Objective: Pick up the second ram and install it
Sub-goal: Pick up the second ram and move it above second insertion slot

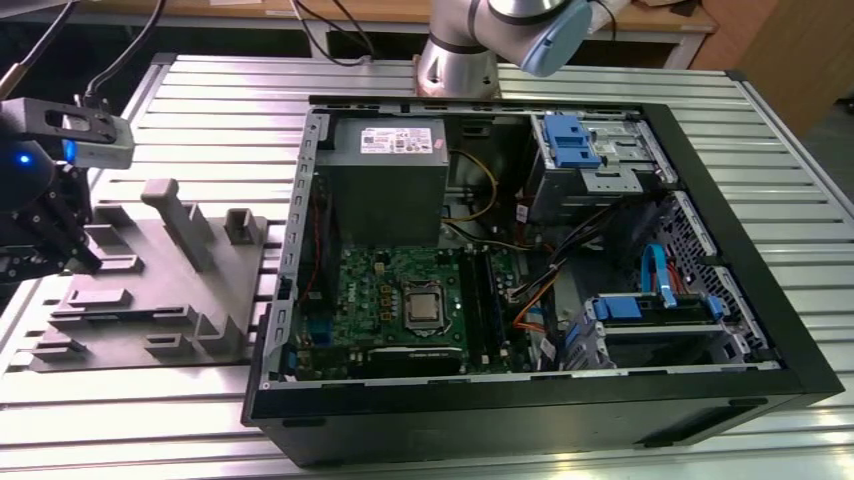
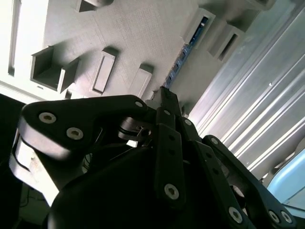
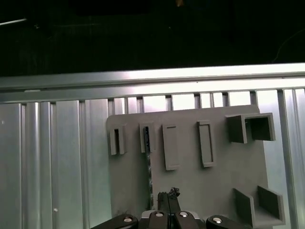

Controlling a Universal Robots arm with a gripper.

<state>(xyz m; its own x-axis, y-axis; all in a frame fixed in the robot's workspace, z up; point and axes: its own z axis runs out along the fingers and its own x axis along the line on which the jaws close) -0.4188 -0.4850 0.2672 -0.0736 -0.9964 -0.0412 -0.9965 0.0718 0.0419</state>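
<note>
the claw (image 3: 167, 194) hangs low over the grey tray (image 3: 190, 176), its two fingers pressed together with nothing between them. the memory stick (image 3: 148, 164) stands on its thin edge in a narrow groove of the tray, just beside the claw's tip and, as far as both wrist views tell, untouched. in the exterior view the tray lies on the slatted table (image 1: 200, 80) at that view's left, close beside the open computer case (image 1: 534, 410) with its black memory slots (image 1: 477, 300). the likely trouble: a closed claw lowered here would knock the stick's top edge rather than straddle it. a grip off the stick's middle could tilt it, and a tilted stick would probably jam at the slot.
</note>
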